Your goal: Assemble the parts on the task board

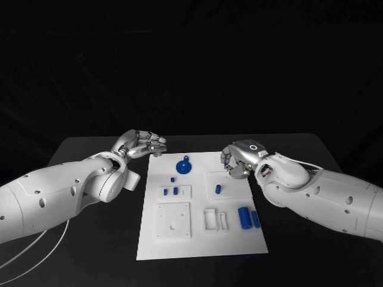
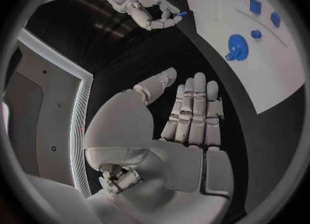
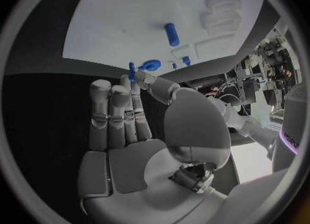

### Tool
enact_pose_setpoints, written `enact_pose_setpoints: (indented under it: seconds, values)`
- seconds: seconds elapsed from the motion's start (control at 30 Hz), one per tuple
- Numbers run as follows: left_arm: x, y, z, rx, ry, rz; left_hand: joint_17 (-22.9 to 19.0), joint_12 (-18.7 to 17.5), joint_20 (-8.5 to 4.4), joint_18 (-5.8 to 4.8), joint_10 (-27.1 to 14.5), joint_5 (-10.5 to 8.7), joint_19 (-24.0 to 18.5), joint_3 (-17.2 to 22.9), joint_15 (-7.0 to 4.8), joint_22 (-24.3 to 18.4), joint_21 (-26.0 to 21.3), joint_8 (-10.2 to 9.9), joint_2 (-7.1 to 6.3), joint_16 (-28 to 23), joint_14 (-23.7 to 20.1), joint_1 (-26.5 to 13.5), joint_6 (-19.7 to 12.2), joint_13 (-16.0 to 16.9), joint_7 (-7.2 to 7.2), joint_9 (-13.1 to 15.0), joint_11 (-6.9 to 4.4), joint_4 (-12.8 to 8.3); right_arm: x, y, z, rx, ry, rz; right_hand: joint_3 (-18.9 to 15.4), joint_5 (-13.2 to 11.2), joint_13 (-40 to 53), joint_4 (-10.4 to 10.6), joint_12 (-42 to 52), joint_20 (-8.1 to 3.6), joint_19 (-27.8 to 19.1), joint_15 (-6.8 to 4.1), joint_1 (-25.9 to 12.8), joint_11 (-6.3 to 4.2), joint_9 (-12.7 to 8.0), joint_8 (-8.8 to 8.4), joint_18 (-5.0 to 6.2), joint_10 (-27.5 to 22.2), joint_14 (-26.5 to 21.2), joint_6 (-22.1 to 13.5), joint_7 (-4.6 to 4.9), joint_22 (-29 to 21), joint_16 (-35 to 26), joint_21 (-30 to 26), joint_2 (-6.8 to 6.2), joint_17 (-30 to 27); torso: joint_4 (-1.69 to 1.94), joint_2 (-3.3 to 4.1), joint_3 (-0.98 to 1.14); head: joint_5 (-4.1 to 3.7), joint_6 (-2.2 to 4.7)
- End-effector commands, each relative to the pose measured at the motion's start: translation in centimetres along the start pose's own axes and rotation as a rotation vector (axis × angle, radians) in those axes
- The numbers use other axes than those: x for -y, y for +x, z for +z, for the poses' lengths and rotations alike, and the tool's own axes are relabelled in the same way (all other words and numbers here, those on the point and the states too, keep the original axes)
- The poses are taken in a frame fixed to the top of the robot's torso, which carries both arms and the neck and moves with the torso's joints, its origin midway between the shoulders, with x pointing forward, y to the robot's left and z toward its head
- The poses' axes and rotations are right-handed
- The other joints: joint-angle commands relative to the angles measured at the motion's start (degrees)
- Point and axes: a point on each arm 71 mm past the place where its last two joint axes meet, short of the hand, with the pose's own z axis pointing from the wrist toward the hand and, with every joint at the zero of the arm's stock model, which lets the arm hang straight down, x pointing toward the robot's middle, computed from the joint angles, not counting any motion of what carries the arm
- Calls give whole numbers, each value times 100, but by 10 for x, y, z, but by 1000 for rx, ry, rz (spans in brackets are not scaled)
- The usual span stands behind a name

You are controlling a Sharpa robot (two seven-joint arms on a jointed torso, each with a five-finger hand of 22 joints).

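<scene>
Right hand point(image 1: 238, 160): pinching a small blue part point(image 2: 183, 13) over the task board point(image 1: 202, 239)'s far right edge.
Left hand point(image 1: 140, 144): hovering released, fingers apart, above the counter point(image 1: 88, 149).
Advice: lowering the part upright, slowly, into its socket.

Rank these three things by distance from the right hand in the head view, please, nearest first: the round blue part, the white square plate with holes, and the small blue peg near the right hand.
1. Small blue peg: just beside the right hand, on the board's right half.
2. Round blue part: at the board's far edge, toward the middle.
3. White square plate with holes: on the board's near left part.
</scene>
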Motion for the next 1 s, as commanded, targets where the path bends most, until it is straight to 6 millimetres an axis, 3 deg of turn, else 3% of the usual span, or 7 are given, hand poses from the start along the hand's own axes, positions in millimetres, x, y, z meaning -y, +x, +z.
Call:
enact_pose_setpoints:
  seconds: [0.03,0.3,0.4,0.6,0.77,0.9,1.0]
  values:
    - [1,-1,1,26,0,-52,8,21,-7,14,-14,-25,-19,-27,22,0,-39,19,16,-27,11,-31,-45,-8,-10,-5,9,-3,-15,-4,0,28,-42,71,36,-7,4,-7,19,-30,7,-38,-15,50,5,36,352,206,1,30,-9,110,6,18,-59,5,-10,-9,-2,44,16]
    - [-2,-6,0,78,-40,-136,18,28,-6,15,-3,-24,-13,-30,22,1,-45,27,31,-37,21,-37,-36,-7,-11,-5,4,3,-58,-1,1,25,-138,145,39,-7,4,-3,17,-31,8,-38,-15,50,4,35,352,206,2,29,-9,109,5,18,-59,5,9,-59,1,277,0]
    - [-2,-6,1,84,-40,-139,24,32,-6,16,4,-24,-9,-32,21,2,-48,32,35,-43,26,-39,-31,-6,-13,-5,2,5,-76,1,1,24,-177,159,44,-6,3,1,13,-33,9,-38,-14,50,3,33,352,204,2,26,-8,108,3,18,-57,4,25,-84,-7,409,-33]
    - [-2,-4,3,98,-43,-152,30,34,-6,17,8,-24,-6,-36,20,3,-52,36,37,-50,31,-43,-27,-6,-14,-5,0,7,-110,22,-5,-14,-256,158,50,-5,3,3,9,-37,13,-38,-11,50,2,30,352,203,4,23,-7,107,1,19,-54,3,36,-128,-31,575,-93]
    - [-1,-2,6,109,-46,-165,35,37,-6,17,13,-24,-4,-38,20,4,-56,41,38,-57,34,-45,-23,-6,-16,-5,-3,8,-133,46,-9,-61,-298,132,54,-5,3,2,5,-40,17,-38,-8,50,1,29,352,203,6,22,-7,108,0,21,-55,3,33,-150,-37,686,-146]
    - [1,2,7,103,-42,-168,37,38,-6,17,15,-24,-3,-38,20,4,-57,42,38,-59,35,-46,-21,-6,-16,-5,-3,8,-146,59,-11,-84,-321,113,56,-5,5,4,-2,-51,44,-42,-5,48,1,28,352,208,32,23,-6,113,-1,42,-59,-10,55,-134,-38,750,-173]
    - [2,4,8,100,-40,-169,38,38,-6,17,16,-24,-3,-38,20,4,-58,43,39,-61,35,-46,-21,-6,-16,-5,-4,9,-150,66,-11,-96,-319,102,59,-5,6,4,-12,-63,72,-44,-1,46,-1,26,352,209,62,21,-6,119,-3,67,-58,-30,51,-129,-36,793,-203]
